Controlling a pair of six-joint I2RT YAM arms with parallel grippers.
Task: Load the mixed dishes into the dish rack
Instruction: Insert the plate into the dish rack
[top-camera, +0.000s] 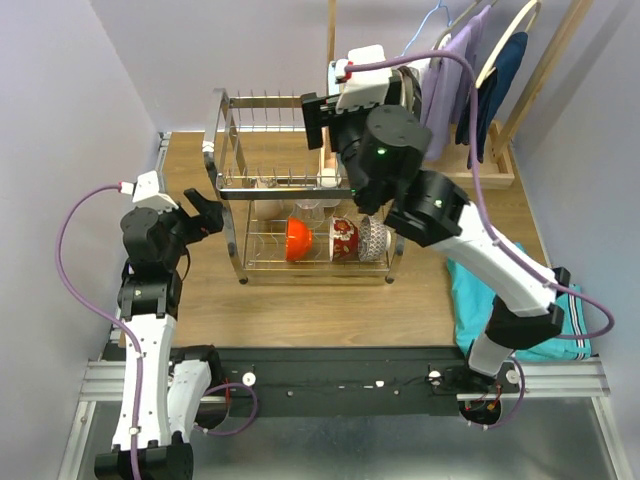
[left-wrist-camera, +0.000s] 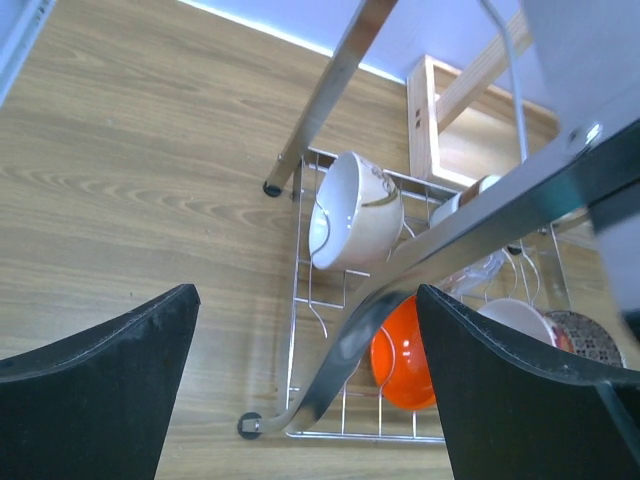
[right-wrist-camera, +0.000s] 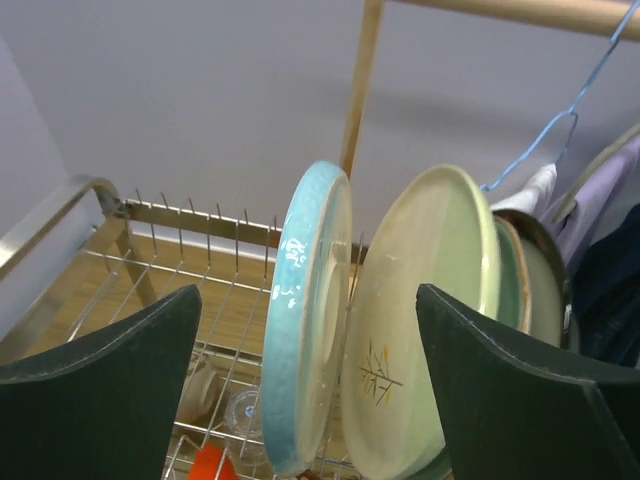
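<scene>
Wood-grain desk (top-camera: 300, 300) runs under everything, with both arms bolted at its near edge. Over on the left, the left hand (top-camera: 205, 215) hangs just off the left end of the dish rack (top-camera: 260, 98). Its two black fingers (left-wrist-camera: 100, 390) are spread wide and hold nothing, and from its wrist view the rack's steel end rail crosses the gap between them.

Past that rail, a beige cup (left-wrist-camera: 355, 210) lies tipped on its side on the lower tier's wires, near the far left corner. Further along the same tier an orange bowl (top-camera: 298, 240) sits on edge, then a red-patterned bowl (top-camera: 343, 240), then a blue-white patterned bowl (top-camera: 373, 240), the three in a close row.

Up on the top tier, the right hand (top-camera: 313, 120) reaches in above the prongs. Its fingers (right-wrist-camera: 530, 400) are parted too, released. The light blue plate (right-wrist-camera: 305, 320) stands upright on edge between them, and I see neither finger pressing it. Just right of it a pale green plate (right-wrist-camera: 420, 320) leans close, with a darker-rimmed plate (right-wrist-camera: 535, 270) partly hidden behind that.

Beyond the rack's right end stands a wooden hanger stand (top-camera: 549, 60) hung with clothes. A teal cloth (top-camera: 470, 310) lies beside the right arm.
</scene>
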